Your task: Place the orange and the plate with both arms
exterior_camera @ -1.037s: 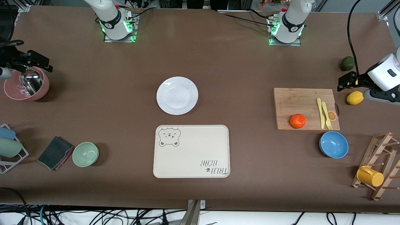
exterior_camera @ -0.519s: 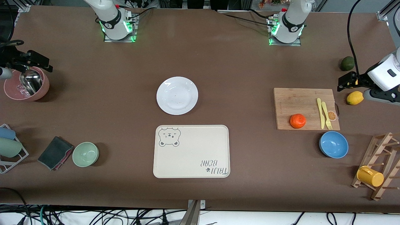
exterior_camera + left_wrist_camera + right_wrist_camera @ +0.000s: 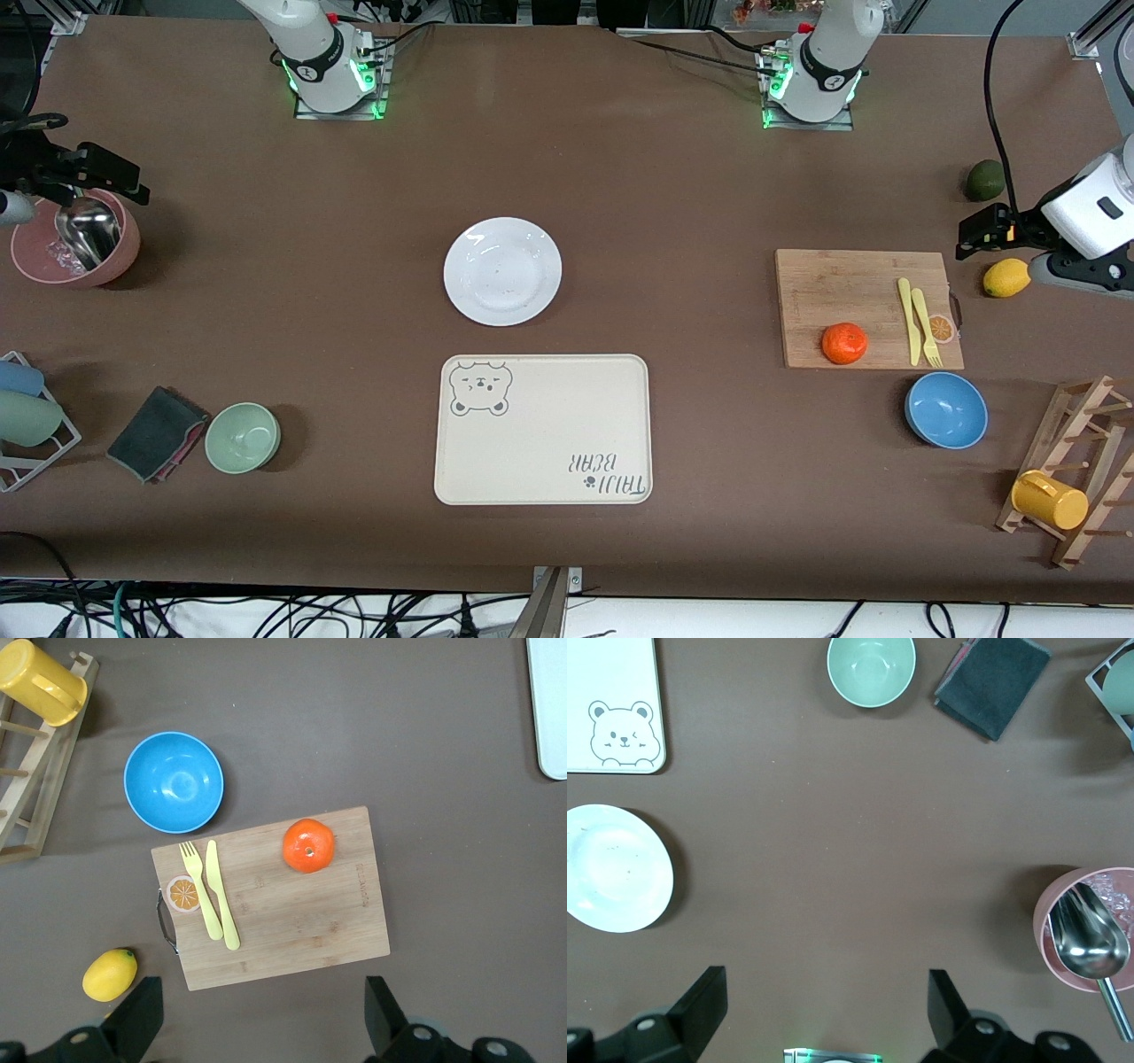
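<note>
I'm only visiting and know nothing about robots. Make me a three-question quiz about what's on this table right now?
1. True or false: the orange lies on the wooden cutting board.
2. Which is nearer the front camera, the white plate or the bear-print tray?
3. Multiple choice: the left gripper and the right gripper are
A. both open, holding nothing
B. both shut on fruit
C. one open, one shut on the plate

Key
1. True; it lies beside the yellow knife and fork.
2. The tray.
3. A
</note>
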